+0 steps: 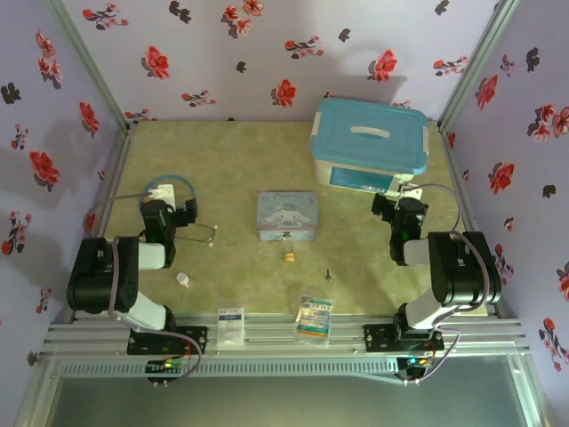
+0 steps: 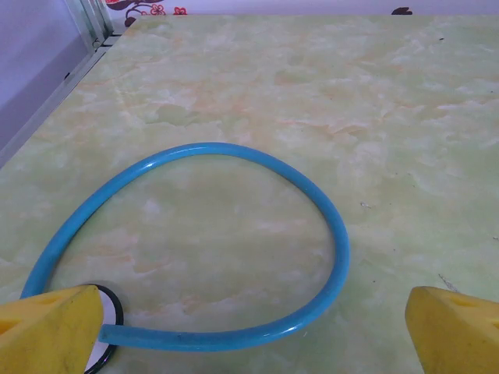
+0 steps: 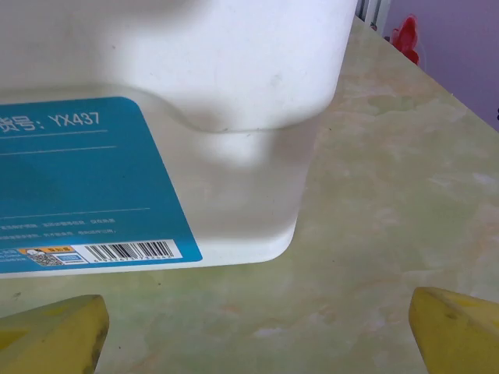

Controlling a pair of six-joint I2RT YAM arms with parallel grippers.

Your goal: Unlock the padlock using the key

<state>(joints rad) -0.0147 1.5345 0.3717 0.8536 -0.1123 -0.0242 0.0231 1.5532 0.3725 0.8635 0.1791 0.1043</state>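
Note:
A tiny golden-brass padlock [image 1: 289,257] lies on the green tabletop just in front of the pastel tin. A small dark key [image 1: 329,275] lies to its right, apart from it. My left gripper [image 1: 184,213] sits at the left side of the table, far from both, open, with its yellow fingertips [image 2: 47,331] spread over the blue stethoscope tube [image 2: 327,234] and gripping nothing. My right gripper [image 1: 391,206] rests at the right, open, yellow fingertips [image 3: 456,331] wide apart, facing the white box [image 3: 234,156].
A pastel cartoon tin [image 1: 287,215] stands mid-table. A white storage box with a blue lid [image 1: 369,145] is at the back right. The stethoscope [image 1: 178,200] lies at the left, a white bottle cap [image 1: 182,279] in front of it. Two small packets [image 1: 315,318] lie at the front edge.

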